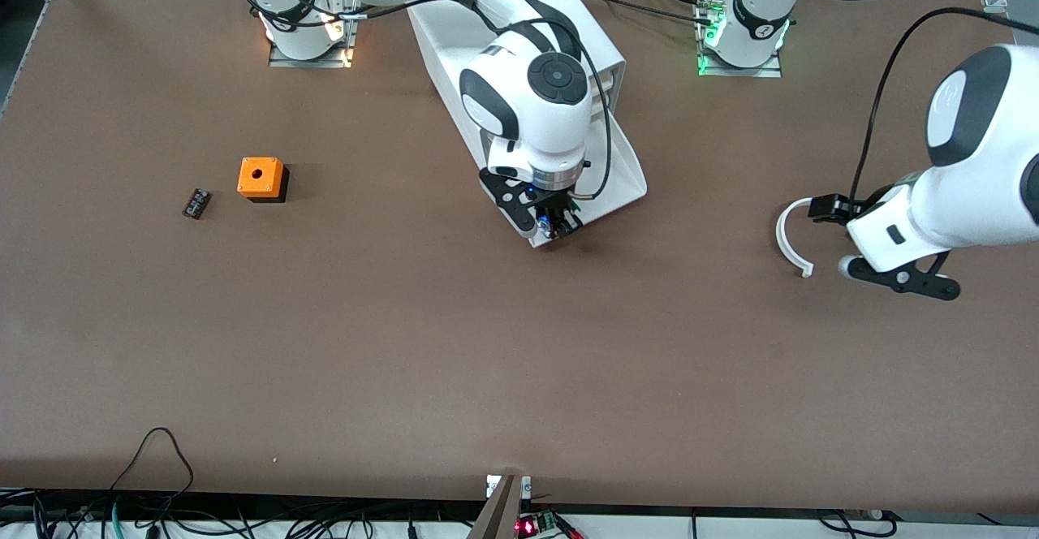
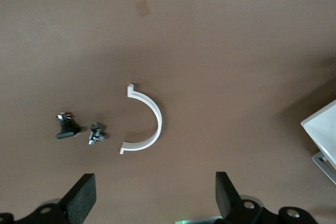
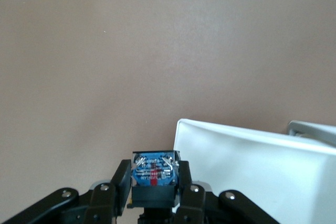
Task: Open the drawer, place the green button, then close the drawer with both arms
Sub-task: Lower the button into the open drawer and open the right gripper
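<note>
The white cabinet [image 1: 463, 36] lies on the table between the arm bases, with its drawer [image 1: 621, 170] pulled out toward the front camera. My right gripper [image 1: 557, 226] is over the drawer's front corner, shut on the button [image 1: 563, 219]. In the right wrist view the button [image 3: 155, 170] shows its blue circuit base and black body between the fingers [image 3: 123, 178]. Its green cap is hidden. The drawer [image 3: 252, 171] lies beside it there. My left gripper [image 1: 840, 239] waits open and empty over the table toward the left arm's end; its fingers [image 2: 80, 198] stand wide apart.
A white half-ring [image 1: 791, 235] lies just in front of the left gripper, also in the left wrist view [image 2: 147, 121], with two small black parts [image 2: 67, 127] beside it. An orange box with a hole [image 1: 261, 178] and a small black part [image 1: 196, 203] lie toward the right arm's end.
</note>
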